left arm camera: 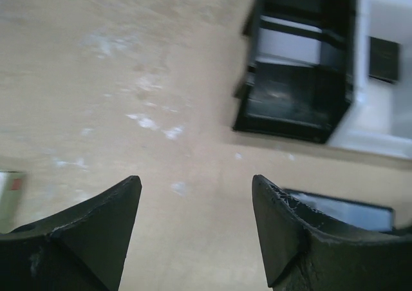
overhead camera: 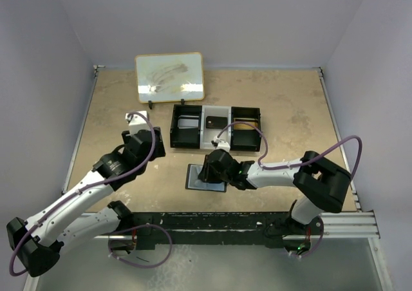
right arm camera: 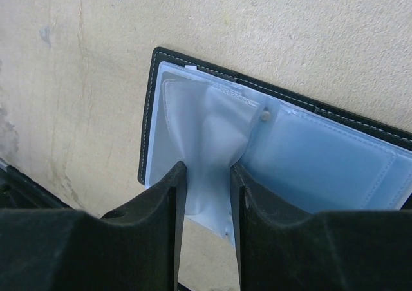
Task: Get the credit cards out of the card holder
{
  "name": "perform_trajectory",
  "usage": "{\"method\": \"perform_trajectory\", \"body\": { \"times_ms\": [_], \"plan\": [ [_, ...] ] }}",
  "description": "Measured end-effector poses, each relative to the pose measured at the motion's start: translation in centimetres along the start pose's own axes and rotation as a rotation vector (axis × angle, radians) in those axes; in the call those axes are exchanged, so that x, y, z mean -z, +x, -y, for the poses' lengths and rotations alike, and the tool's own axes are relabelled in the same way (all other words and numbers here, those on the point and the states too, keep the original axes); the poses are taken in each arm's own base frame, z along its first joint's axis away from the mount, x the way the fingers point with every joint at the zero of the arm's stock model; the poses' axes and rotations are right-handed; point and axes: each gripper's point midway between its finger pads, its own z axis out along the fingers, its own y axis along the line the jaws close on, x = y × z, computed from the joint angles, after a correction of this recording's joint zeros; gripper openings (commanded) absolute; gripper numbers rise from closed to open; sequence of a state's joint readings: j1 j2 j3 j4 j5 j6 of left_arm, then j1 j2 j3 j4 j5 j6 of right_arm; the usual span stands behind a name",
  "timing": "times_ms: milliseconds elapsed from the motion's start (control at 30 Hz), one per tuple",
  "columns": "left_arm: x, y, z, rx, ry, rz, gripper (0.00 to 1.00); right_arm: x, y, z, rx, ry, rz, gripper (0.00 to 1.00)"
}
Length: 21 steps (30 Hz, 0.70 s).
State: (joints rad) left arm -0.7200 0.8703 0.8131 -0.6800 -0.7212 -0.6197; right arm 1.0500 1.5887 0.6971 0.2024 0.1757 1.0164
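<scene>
The right pincer (right arm camera: 207, 175), clenched on the puckered clear sleeve (right arm camera: 207, 120) of the open card holder (right arm camera: 322, 159) flat on the tabletop (right arm camera: 290, 33) just before the tray (overhead camera: 172, 129), would do best lifting gently, its arm folded low and reaching inward, while the left pincer (left arm camera: 194, 181) hangs released, well apart.

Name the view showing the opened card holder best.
Right wrist: the black folding card holder is close up, stitched edge and blue-grey sleeves clear, one sleeve pinched in the right jaws. Top external shows it small, partly covered; left wrist only a blurred corner.
</scene>
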Motion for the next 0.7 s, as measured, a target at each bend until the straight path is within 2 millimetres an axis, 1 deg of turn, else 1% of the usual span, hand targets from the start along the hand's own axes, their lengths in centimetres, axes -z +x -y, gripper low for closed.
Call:
{"method": "perform_trajectory", "body": {
  "times_ms": [100,133,233,267,300,367,467,567,633,700],
  "plan": [
    [0.1,1.8,3.8,0.084,0.199,-0.060,0.67,0.0,0.0,0.1,-0.023,-0.032,0.004,0.35],
    [0.1,2.9,5.2,0.118,0.272,-0.087,0.66,0.0,0.0,0.0,-0.030,-0.043,0.003,0.35],
    [0.0,7.4,8.7,0.195,0.442,-0.208,0.67,0.1,-0.1,0.0,-0.046,-0.059,0.007,0.36],
    [-0.1,9.1,9.5,0.203,0.473,-0.251,0.67,0.1,-0.1,0.1,-0.050,-0.062,0.009,0.36],
    [0.0,10.3,10.0,0.208,0.495,-0.283,0.67,0.1,0.0,0.1,-0.053,-0.065,0.010,0.36],
    [0.5,13.0,11.4,0.207,0.541,-0.352,0.66,0.2,-0.1,0.2,-0.063,-0.073,0.017,0.36],
    [1.6,14.9,13.4,0.201,0.607,-0.397,0.65,0.4,0.0,0.3,-0.077,-0.090,0.018,0.37],
    [2.3,15.6,15.5,0.205,0.664,-0.411,0.62,0.5,0.0,0.5,-0.093,-0.105,0.022,0.37],
    [2.3,15.9,16.4,0.210,0.682,-0.417,0.60,0.5,0.0,0.5,-0.100,-0.113,0.021,0.37],
    [2.5,16.1,16.8,0.211,0.694,-0.419,0.58,0.6,0.0,0.5,-0.104,-0.119,0.015,0.38]
  ]
}}
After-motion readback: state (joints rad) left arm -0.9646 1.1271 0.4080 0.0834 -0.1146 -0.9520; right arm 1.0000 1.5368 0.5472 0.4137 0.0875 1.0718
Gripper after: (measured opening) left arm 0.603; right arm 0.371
